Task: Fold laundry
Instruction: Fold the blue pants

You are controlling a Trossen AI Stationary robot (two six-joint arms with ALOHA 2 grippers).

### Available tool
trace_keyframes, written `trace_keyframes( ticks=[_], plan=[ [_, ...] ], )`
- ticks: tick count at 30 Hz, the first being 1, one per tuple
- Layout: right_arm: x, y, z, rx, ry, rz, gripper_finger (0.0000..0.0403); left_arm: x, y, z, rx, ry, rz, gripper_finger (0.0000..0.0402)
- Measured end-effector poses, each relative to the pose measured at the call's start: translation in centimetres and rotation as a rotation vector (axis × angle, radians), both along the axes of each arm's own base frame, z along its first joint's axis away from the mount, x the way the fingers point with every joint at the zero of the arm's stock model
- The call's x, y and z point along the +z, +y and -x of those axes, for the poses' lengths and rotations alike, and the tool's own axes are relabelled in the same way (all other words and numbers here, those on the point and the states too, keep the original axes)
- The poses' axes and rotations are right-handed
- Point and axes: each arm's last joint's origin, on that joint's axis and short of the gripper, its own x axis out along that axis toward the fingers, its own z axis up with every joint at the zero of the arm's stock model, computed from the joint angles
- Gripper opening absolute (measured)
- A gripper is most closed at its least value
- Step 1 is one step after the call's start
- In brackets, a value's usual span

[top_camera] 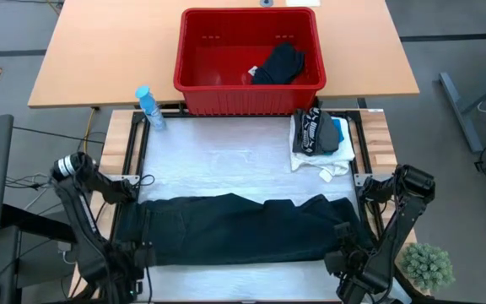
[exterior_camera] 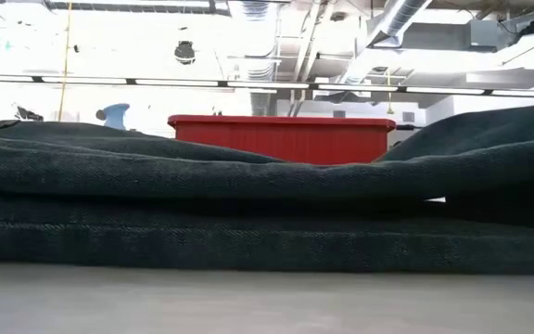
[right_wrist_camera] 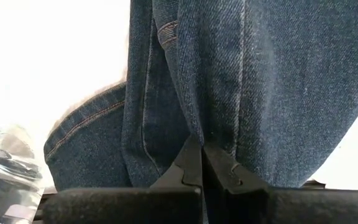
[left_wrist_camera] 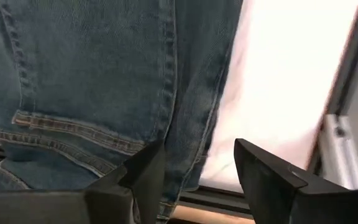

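Denim, dark: long trousers (top_camera: 243, 226) lie flat across the near half of the white work surface (top_camera: 226, 152), running 9 to 3 o'clock, folded lengthwise into stacked layers as the low view shows. Left gripper (left_wrist_camera: 194, 177) sits at the 9 o'clock end near the front edge, fingers (left_wrist_camera: 148, 174) spread apart, nothing between them; pocket stitching of the trousers lies right ahead of it. Right gripper (right_wrist_camera: 201, 163) is at the 3 o'clock end near the front edge, fingers pressed together; the cloth drapes right at the tips, can't tell whether any fabric is actually pinched. Small pile of folded garments (top_camera: 319, 139) at about 2 o'clock on the surface: white piece at the bottom, black with white lettering above, a bit of teal at its right edge. Red basket (top_camera: 250, 93) stands at 12 o'clock on the wooden table (top_camera: 99, 59) behind, one black garment (top_camera: 278, 64) inside toward its right wall. Blue-capped bottle (top_camera: 149, 108) just off the basket's left front corner, at about 11 o'clock. Small green plant (top_camera: 426, 265) at 4 o'clock, off the work surface.
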Motion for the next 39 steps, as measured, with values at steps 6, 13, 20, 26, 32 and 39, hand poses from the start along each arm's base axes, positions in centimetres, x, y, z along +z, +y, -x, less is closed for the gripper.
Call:
trace_keyframes(
  ticks=[6, 13, 20, 26, 32, 39],
  plan=[
    [0.0, 0.0, 0.0, 0.002, -0.004, 0.002, 0.0018, 0.8, 0.5, 0.0, 0.058, -0.081, 0.003, 0.0183],
    [0.0, 0.0, 0.0, 0.002, -0.004, 0.001, 0.0018, 0.6, 3.2, -1.7, 0.375, -0.193, -0.134, 0.0183],
    [0.0, 0.0, 0.0, -0.003, -0.004, 0.003, 0.0018, 0.0, 3.0, -2.1, 0.569, -0.017, -0.002, 0.0183],
    [0.6, -1.3, 0.2, -0.243, -0.072, 0.113, 0.0018, 2.1, 2.2, -2.8, 0.619, -0.075, 0.099, 0.0183],
    [1.5, -1.9, 0.3, -0.41, -0.181, 0.088, 0.0018, 2.1, 2.5, -2.6, 0.63, -0.073, 0.064, 0.0183],
    [1.8, -1.8, 0.7, -0.646, -0.417, 0.083, 0.0018, 2.1, 2.6, -2.8, 0.648, -0.059, 0.069, 0.0183]
  ],
)
